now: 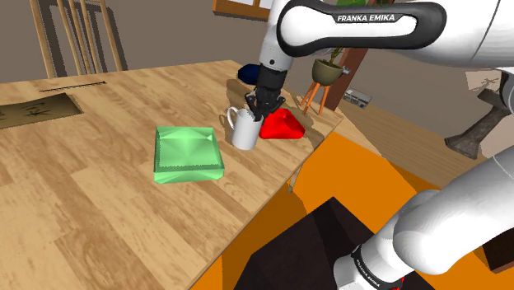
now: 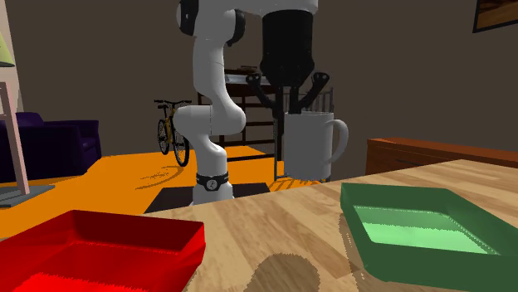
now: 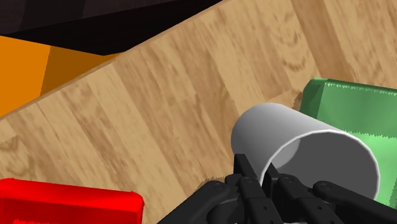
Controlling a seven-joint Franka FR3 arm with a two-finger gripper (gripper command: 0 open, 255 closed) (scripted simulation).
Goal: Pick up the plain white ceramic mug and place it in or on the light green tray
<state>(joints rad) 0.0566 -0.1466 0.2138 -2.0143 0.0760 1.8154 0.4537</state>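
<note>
White mug [image 1: 245, 132] clamped by its rim in gripper [image 1: 259, 109]; keep it upright, carry toward 8 o'clock in shoulder view over green tray [image 1: 189, 153]; lower gently.

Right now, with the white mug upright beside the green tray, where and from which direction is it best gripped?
By its rim wall, from straight above, with one of the fingers inside and one outside. The white mug stands upright with its mouth open upward, and its body looks wide to span. Choose the rim opposite the handle, where the gripper sits here.
</note>
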